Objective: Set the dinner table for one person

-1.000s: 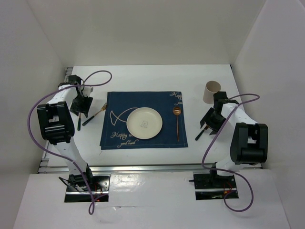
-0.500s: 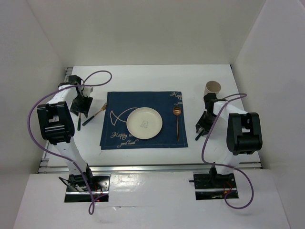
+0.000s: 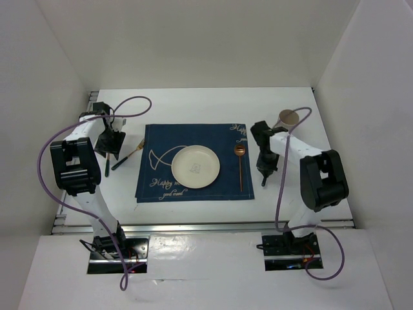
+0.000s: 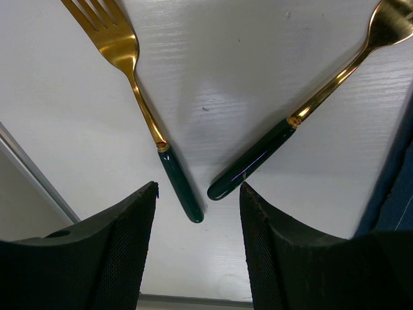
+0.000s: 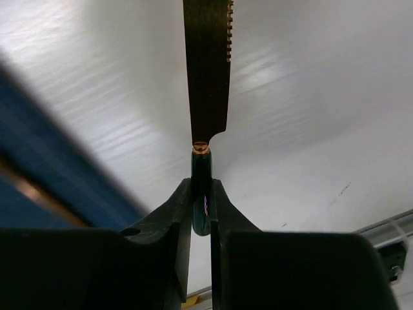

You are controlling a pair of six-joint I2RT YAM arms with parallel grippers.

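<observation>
1. The right pincer (image 5: pixel 201 194) is pinching a knife (image 5: pixel 208 64) by its dark handle, just beside the blue placemat (image 3: pixel 155 187).
2. The left pincer (image 4: pixel 199 190) is hovering spread over a fork (image 4: pixel 145 110).
3. The white desk (image 3: pixel 193 106) is lying beneath everything, stretching back to a cup (image 3: pixel 288 119).

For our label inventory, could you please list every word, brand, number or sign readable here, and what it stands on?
Navy blue cloth placemat, white script at its far right corner: too small to read.
Same placemat, white script at its near left corner: perhaps begins "Happy"; rest unreadable.
Round white plate, faint grey mark at centre: too blurred to read.
Nothing else bears text.
</observation>
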